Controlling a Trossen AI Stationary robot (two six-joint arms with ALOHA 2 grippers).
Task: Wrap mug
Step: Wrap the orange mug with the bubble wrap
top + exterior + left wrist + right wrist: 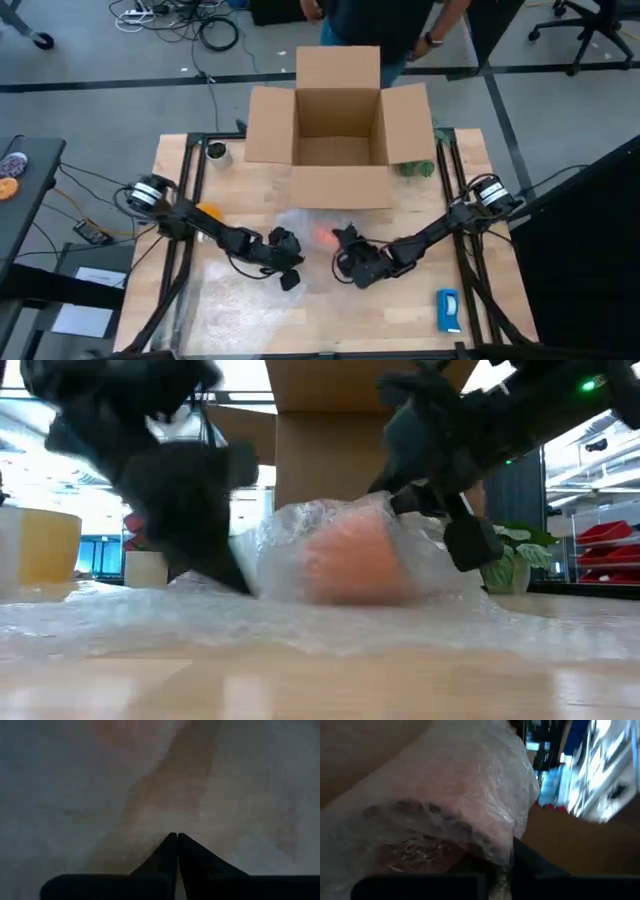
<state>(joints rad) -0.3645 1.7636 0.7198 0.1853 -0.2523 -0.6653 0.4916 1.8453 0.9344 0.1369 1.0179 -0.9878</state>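
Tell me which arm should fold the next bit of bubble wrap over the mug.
Probably right: its end effector already pinches the bubble wrap against the mug; the left end effector sits lower, shut on flat sheet.

A light wooden table (250,320) stands on a grey floor (90,60) strewn with cables (215,32) beyond its far edge, where a person (385,25) stands, office chairs (585,25) wait and red bins (605,540) fill bright shelving.
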